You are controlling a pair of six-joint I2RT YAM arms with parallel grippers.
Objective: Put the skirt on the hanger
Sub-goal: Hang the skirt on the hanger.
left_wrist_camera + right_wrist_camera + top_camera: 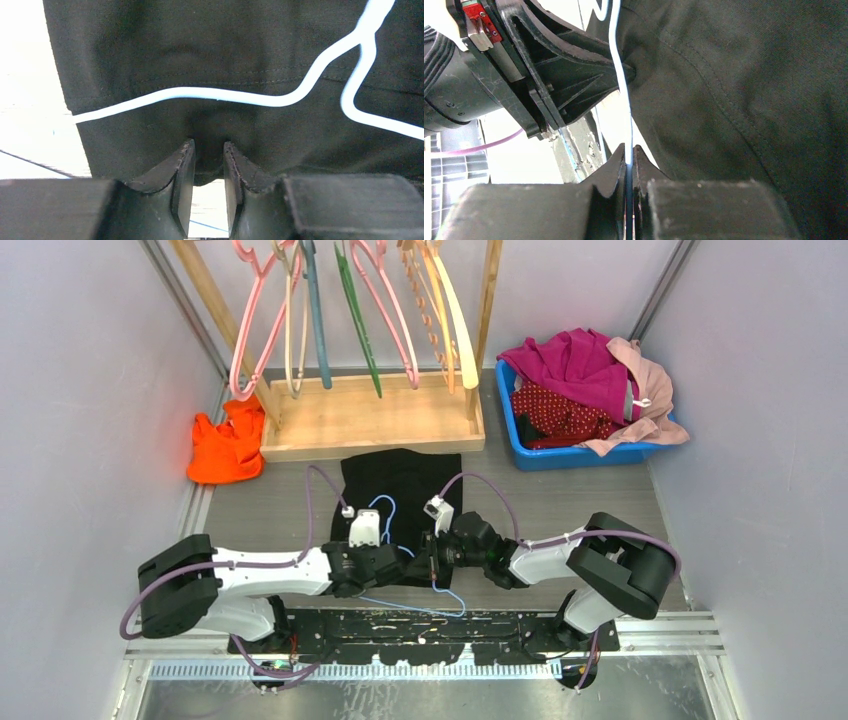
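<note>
Your left claw (209, 145): fingers nearly together, closing at near hem of black garment (400, 485) lying flat on table (580, 500). Your right claw (629, 152): pinched tight on thin blue wire hanger (200, 94) lying across that garment. Skirt (560, 415), dark red with white dots, sits in blue bin (560, 457), far right. Pink hanger (238, 385) hangs on wooden rack (370, 420), far left.
</note>
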